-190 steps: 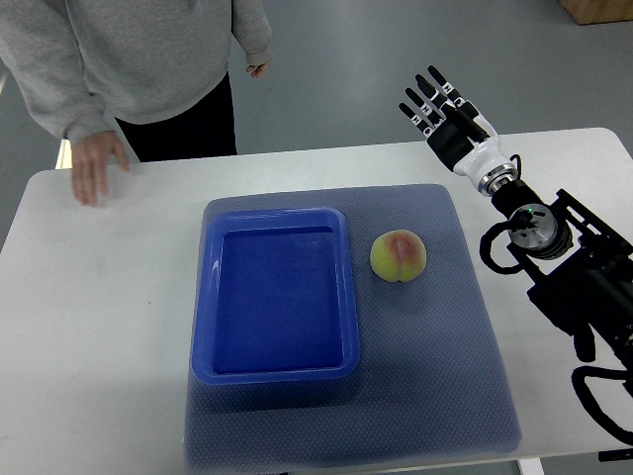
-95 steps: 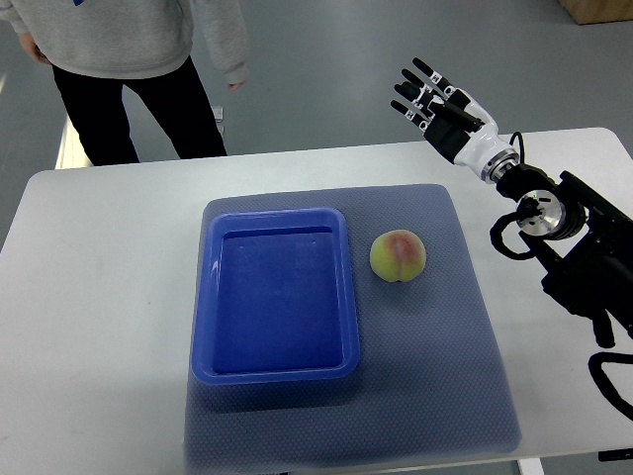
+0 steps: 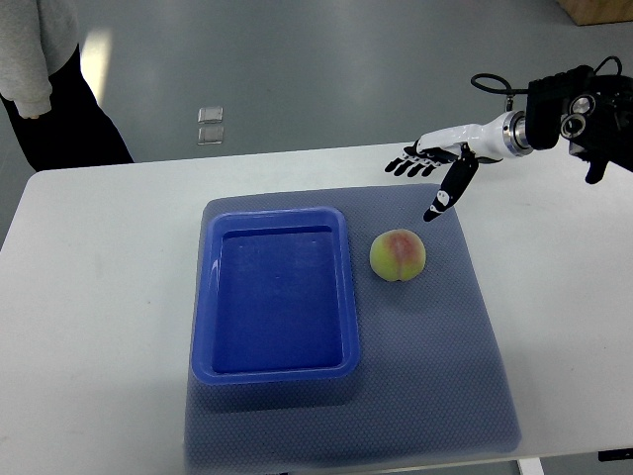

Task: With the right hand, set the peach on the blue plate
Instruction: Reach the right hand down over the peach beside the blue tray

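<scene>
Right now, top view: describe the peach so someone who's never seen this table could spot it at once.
Start at the white table, then the grey-blue mat covering its middle. On the mat, just right of the blue plate, a deep rectangular tray, sits the peach. It is the only round thing there, yellow-green with a pink blush, below the open right robot hand.

peach (image 3: pixel 399 255): yellow-pink, on mat | blue plate (image 3: pixel 275 368): empty, just beside

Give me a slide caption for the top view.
Open right hand reaches toward peach lying beside empty blue plate.
</scene>
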`<state>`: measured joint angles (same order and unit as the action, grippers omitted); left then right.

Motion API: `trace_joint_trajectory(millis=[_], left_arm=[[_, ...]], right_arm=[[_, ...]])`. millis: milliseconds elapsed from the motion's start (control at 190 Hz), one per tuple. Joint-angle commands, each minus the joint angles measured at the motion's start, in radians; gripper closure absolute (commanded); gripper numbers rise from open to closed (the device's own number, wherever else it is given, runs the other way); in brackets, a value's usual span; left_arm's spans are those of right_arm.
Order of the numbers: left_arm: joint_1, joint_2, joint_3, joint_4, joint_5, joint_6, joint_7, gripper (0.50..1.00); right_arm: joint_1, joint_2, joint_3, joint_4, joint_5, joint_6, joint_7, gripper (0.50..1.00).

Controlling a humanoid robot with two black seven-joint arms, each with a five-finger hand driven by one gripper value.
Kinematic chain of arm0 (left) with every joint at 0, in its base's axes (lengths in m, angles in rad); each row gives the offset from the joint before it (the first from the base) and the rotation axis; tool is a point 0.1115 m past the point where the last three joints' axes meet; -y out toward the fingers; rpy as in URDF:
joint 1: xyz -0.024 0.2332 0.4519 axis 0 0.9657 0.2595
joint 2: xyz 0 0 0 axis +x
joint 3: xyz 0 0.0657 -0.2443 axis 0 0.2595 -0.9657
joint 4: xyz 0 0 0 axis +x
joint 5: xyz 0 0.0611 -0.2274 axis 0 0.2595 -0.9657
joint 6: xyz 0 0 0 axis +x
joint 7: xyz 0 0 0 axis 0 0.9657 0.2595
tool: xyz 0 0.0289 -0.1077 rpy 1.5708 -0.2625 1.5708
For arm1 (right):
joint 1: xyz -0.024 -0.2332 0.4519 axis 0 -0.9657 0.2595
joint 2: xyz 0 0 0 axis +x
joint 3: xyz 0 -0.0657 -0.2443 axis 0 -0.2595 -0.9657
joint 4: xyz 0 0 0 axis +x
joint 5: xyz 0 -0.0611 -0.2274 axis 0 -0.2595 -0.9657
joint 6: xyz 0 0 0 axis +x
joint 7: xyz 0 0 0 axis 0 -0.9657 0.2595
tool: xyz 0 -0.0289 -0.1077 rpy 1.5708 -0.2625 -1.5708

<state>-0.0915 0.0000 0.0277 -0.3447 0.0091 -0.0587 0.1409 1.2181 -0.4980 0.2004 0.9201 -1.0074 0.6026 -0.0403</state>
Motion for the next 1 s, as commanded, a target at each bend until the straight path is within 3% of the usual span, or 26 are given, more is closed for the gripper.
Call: trace_joint_trajectory(millis=[0, 547, 753, 995], left_arm=[[-0.001, 0.000, -0.002, 0.001, -0.001, -0.001, 0.000, 0.500], [0.001, 0.000, -0.002, 0.003, -0.001, 0.000, 0.000, 0.500], [0.001, 0.000, -0.002, 0.004, -0.001, 0.000, 0.000, 0.500], [0.001, 0.000, 0.000, 0.004, -0.001, 0.000, 0.000, 0.500]], right_arm=[[0.017, -0.014, -0.026, 0.039, -0.007, 0.008, -0.015, 0.570], [-0.060, 0.016, -0.026, 0.088, -0.026, -0.004, -0.016, 0.570], [-0.115, 0.039, -0.027, 0.082, -0.060, -0.046, -0.012, 0.570], [-0.166, 0.064, -0.027, 0.074, -0.073, -0.147, 0.000, 0.574]])
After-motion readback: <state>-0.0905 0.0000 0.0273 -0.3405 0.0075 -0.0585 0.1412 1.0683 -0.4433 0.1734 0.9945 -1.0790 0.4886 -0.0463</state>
